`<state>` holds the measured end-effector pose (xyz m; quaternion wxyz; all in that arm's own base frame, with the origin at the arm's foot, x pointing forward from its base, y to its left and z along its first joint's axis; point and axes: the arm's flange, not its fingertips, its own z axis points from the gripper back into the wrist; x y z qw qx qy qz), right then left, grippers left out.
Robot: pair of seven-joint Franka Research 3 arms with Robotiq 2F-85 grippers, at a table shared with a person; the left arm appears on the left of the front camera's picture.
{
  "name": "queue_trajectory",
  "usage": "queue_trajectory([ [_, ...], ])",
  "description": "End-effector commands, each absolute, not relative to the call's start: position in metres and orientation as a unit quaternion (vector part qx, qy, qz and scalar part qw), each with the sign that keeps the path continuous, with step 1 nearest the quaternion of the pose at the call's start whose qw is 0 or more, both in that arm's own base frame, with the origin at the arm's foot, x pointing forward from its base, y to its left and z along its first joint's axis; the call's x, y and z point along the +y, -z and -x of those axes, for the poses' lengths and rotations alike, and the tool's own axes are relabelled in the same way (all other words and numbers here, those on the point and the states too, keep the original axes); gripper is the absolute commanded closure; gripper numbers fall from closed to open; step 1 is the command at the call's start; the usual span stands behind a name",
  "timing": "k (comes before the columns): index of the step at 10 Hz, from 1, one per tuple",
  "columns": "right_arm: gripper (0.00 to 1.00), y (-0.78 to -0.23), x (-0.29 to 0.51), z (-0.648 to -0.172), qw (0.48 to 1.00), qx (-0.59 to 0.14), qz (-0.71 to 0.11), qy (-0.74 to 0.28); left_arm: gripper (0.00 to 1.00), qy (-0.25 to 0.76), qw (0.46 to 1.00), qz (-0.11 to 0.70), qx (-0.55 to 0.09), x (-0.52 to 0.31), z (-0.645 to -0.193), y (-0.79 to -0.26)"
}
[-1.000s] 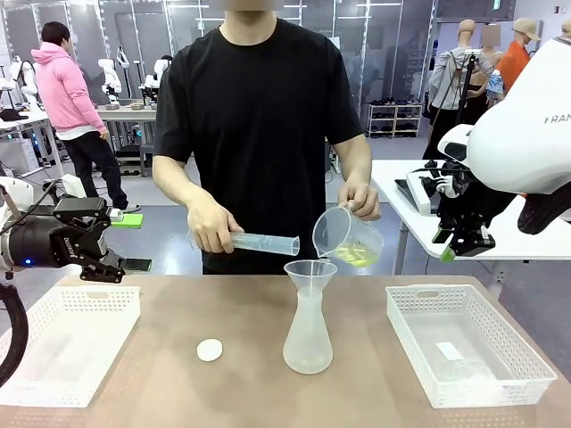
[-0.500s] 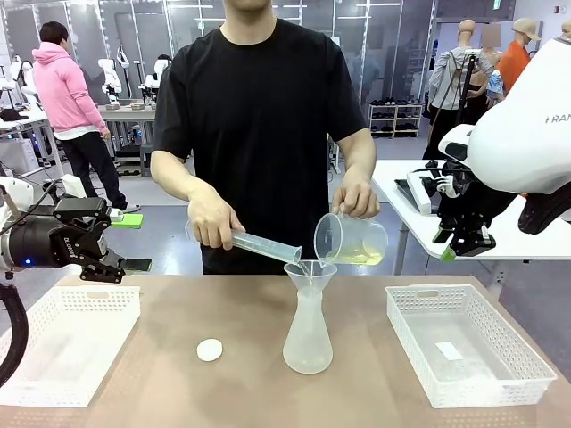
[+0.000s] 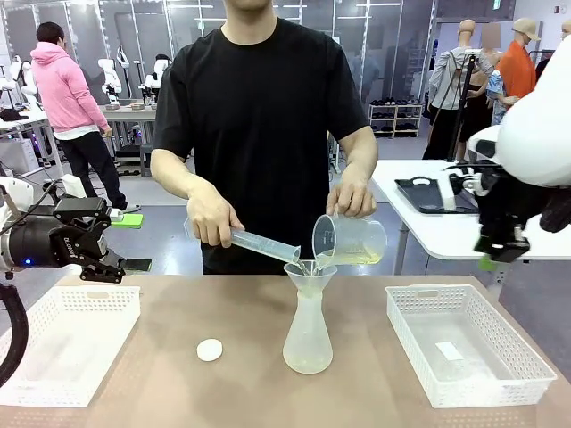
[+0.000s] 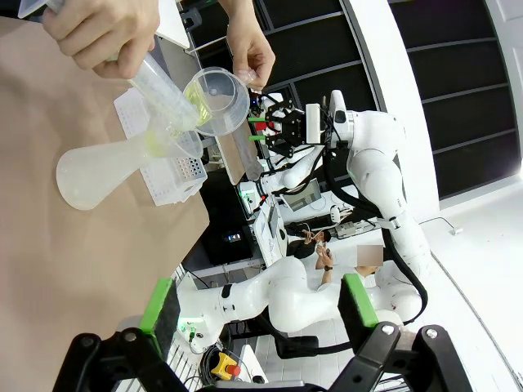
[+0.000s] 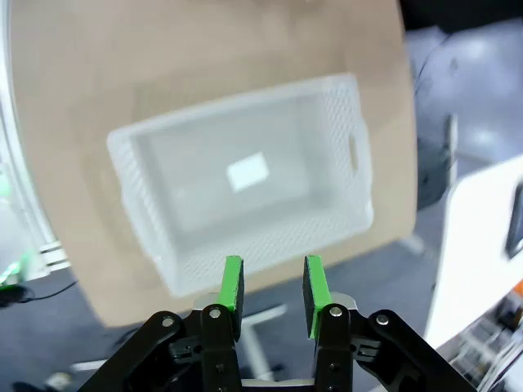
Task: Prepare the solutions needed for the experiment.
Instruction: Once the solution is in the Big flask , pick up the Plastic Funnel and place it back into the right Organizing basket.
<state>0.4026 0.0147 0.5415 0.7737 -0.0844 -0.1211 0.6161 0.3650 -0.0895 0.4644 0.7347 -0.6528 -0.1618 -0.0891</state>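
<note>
Across the table a person tilts a clear beaker [image 3: 349, 241] holding a shallow layer of pale yellow-green solution [image 3: 359, 259] over the mouth of a frosted flask [image 3: 308, 330]. Their other hand tips a clear measuring cylinder [image 3: 264, 243] into the same mouth. The left wrist view shows the flask [image 4: 106, 167], beaker [image 4: 217, 101] and cylinder [image 4: 160, 83] sideways. My left gripper [image 3: 132, 242] hovers open above the left basket, well away from the flask; its pads [image 4: 159, 304] stand wide apart. My right gripper [image 3: 496, 252] hangs high at the right, with a narrow empty gap between its fingers [image 5: 234, 282].
A white basket [image 3: 67, 343] lies at the left. Another white basket [image 3: 464, 343] sits at the right, with a small white label inside; my right wrist looks down on it [image 5: 245, 180]. A small white disc [image 3: 210, 350] rests left of the flask.
The person brought the cylinder and beaker down onto the flask's mouth and is pouring. My right arm moved to the right. The left arm stayed still.
</note>
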Motion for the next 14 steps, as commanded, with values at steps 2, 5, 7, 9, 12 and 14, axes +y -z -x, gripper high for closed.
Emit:
queue_trajectory([
  [2, 0.61, -0.55, 0.001, -0.394, 0.887, -0.044, -0.004, -0.46, 0.0, 0.09, 0.732, 0.657, -0.158, -0.089, -0.364, -0.466],
  [5, 0.61, -0.552, 0.004, -0.385, 0.922, 0.018, -0.131, -0.363, 0.0, 0.09, 0.732, 0.657, -0.158, -0.089, -0.364, -0.466],
  [7, 0.61, -0.553, 0.016, -0.376, 0.914, 0.012, -0.203, -0.35, 0.0, 0.09, 0.732, 0.657, -0.158, -0.089, -0.364, -0.466],
  [9, 0.61, -0.547, 0.01, -0.375, 0.913, 0.032, -0.168, -0.372, 0.0, 0.09, 0.732, 0.657, -0.158, -0.089, -0.364, -0.466],
  [12, 0.61, -0.549, 0.016, -0.374, 0.909, 0.024, -0.183, -0.372, 0.0, 0.09, 0.732, 0.657, -0.158, -0.089, -0.364, -0.466],
  [14, 0.61, -0.543, 0.038, -0.361, 0.917, 0.044, -0.324, -0.227, 0.0, 0.09, 0.732, 0.657, -0.158, -0.089, -0.364, -0.466],
])
